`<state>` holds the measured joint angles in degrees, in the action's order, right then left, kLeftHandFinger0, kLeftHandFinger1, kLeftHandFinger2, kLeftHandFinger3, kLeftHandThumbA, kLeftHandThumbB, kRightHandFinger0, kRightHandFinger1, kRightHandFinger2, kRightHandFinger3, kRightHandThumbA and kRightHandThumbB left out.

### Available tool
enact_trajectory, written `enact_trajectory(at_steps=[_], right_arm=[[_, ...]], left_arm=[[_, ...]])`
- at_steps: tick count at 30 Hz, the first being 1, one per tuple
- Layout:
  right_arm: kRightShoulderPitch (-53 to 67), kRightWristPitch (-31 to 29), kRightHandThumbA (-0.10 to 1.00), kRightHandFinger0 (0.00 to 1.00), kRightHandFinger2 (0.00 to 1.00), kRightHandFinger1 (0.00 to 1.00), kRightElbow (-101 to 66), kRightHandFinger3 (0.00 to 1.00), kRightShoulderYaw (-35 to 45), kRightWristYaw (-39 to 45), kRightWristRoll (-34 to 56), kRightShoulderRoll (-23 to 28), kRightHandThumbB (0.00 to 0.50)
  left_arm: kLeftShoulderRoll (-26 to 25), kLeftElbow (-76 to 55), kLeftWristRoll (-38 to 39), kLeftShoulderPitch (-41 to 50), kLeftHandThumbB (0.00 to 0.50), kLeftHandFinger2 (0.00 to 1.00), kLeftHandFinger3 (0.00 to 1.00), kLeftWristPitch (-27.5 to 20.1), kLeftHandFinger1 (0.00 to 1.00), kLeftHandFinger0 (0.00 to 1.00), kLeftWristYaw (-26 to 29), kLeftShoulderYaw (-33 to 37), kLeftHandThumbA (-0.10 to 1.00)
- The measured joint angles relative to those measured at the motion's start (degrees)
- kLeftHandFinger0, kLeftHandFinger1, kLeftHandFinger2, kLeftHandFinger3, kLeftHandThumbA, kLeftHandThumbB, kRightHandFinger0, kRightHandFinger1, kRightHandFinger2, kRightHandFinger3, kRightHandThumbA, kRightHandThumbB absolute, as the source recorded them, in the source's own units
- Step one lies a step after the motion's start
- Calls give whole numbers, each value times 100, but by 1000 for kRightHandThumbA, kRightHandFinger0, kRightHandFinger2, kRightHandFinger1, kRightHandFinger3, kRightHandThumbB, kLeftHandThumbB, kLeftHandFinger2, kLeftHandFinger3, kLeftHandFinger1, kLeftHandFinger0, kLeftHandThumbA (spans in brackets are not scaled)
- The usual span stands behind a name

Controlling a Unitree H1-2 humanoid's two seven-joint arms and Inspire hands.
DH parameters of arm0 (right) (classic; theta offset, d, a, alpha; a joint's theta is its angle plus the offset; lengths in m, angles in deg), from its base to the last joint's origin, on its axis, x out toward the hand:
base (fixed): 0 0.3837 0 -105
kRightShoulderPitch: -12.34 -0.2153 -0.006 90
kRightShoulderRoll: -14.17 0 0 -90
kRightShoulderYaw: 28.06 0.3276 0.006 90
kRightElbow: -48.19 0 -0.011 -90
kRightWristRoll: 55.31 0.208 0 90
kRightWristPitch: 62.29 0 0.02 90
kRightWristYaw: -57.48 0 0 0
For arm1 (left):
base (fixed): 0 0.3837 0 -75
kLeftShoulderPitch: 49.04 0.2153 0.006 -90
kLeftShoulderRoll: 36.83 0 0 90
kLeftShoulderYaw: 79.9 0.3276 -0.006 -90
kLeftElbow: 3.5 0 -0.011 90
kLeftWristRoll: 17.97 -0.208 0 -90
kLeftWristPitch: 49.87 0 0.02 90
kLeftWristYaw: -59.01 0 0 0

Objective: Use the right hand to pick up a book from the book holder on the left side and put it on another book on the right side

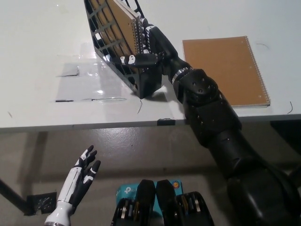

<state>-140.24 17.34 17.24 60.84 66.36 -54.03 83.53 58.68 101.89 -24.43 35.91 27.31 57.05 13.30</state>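
A black lattice book holder (146, 84) stands tilted at the table's top middle. A brown spiral-bound book (120, 21) leans inside it. My black right hand (151, 44) is at the holder's right side, open. Its fingers (146, 29) lie along the book's spiral edge, and the thumb reaches across the holder's front lattice. The book still rests in the holder. A second brown spiral book (225, 70) lies flat on the table to the right. My white left hand (79, 181) rests open at the lower left, below the table.
The white table (37, 47) has a clear taped sheet (89, 84) left of the holder. Its front edge (94, 126) crosses the view at mid height, with floor below. My right forearm covers the gap between the holder and the flat book.
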Motion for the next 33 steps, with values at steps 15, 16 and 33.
enact_trajectory(at_steps=[15,16,33], right_arm=[[-78,39,691,0,472,179,-129,438,54,-1039,-266,-32,159],[-78,56,716,0,464,169,-152,444,61,-1067,-265,-40,159],[-91,110,-100,1,718,347,-186,762,237,-1176,-206,-68,102]], left_arm=[[-9,-1,-10,-60,166,1000,1000,9,1000,903,-1,42,872],[-9,1,-10,-67,169,1000,1000,9,1000,902,-1,46,873],[-14,41,-2,-93,157,1000,1000,5,1000,847,-67,75,868]])
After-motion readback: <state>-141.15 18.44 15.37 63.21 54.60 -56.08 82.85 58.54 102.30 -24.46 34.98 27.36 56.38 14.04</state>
